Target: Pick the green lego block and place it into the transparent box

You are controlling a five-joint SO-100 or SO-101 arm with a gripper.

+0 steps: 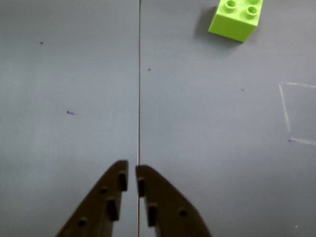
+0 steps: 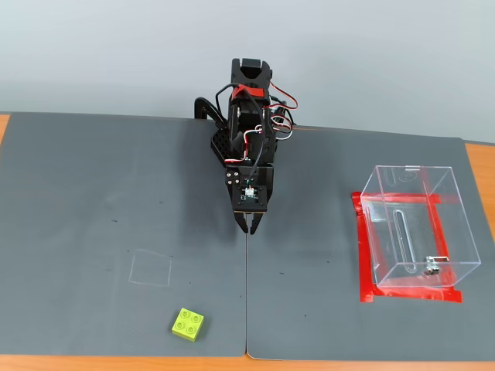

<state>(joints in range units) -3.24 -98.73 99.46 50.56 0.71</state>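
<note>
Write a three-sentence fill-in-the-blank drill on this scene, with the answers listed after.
1. The gripper has its jaws ___.
2. The green lego block has ___ studs on top.
3. The tape around the transparent box is ___.

Answers: shut; four; red
</note>
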